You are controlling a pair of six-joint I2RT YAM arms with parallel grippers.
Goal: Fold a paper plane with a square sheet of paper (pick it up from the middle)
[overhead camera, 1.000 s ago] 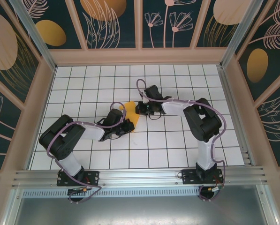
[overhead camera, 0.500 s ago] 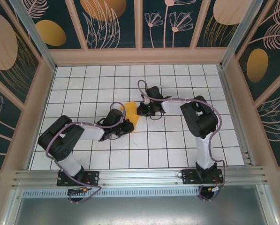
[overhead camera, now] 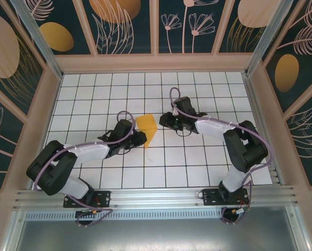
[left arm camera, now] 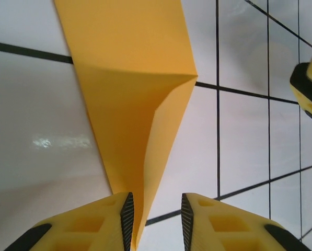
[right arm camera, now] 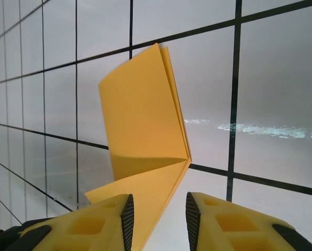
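Both hands have loosened since a second ago. They were closed at the sheet of paper (overhead camera: 147, 128) then, and now each one's fingers stand apart. The right hand (overhead camera: 165, 120) has drawn back toward the counter's (overhead camera: 197, 167) right edge, its elbow swung out that way. The left arm lies lower and longer, elbow nearer the left edge. The folded sheet sits near the counter's middle, one flap raised. Its narrow tip lies in the left hand's (overhead camera: 140, 138) gap, unclamped — the right hand's fingers are clear of the sheet.
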